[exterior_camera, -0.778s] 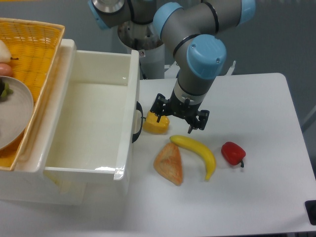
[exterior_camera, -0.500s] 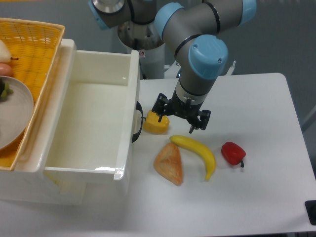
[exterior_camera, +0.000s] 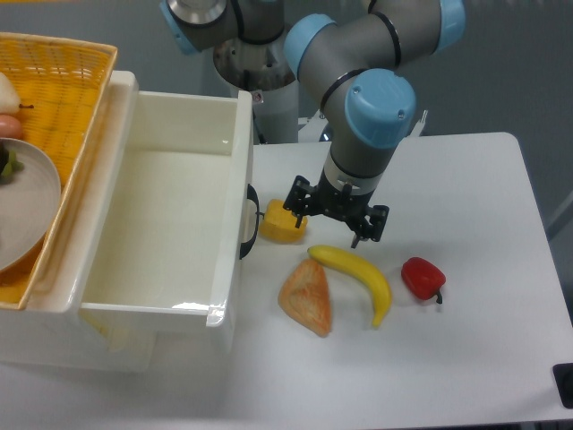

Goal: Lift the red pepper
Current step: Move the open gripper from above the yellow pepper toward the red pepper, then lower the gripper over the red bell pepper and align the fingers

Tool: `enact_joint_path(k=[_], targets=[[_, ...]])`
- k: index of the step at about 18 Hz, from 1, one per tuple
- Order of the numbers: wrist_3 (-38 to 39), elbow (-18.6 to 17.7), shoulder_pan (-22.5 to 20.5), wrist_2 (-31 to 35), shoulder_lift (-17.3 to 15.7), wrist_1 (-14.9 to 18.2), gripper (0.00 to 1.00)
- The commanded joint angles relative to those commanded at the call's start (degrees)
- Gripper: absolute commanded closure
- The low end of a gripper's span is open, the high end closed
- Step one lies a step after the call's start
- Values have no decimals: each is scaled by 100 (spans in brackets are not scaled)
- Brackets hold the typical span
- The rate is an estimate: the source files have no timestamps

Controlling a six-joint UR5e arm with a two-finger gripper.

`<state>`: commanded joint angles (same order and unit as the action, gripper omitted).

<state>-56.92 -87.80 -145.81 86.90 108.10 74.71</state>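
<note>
One banana (exterior_camera: 358, 273) lies below the spread, empty gripper (exterior_camera: 335, 224), left of the red pepper (exterior_camera: 422, 278) at centre right; yellow pepper (exterior_camera: 283, 223) just left

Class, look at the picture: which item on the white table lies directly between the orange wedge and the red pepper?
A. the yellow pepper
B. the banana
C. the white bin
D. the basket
B: the banana lies on the table with the orange wedge on one side of it and the red pepper on the other.
</note>
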Motion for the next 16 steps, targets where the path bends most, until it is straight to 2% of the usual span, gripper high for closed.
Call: enact_joint_path(k=[3, 7, 11, 13, 16], targets=[[-538, 9, 0, 265, 185, -71, 0], [-1338, 9, -17, 274, 291, -422, 0], [-1488, 18, -26, 695, 519, -791, 0], [-1602, 26, -26, 802, 624, -870, 0], [-1367, 9, -175, 784, 686, -888, 0]])
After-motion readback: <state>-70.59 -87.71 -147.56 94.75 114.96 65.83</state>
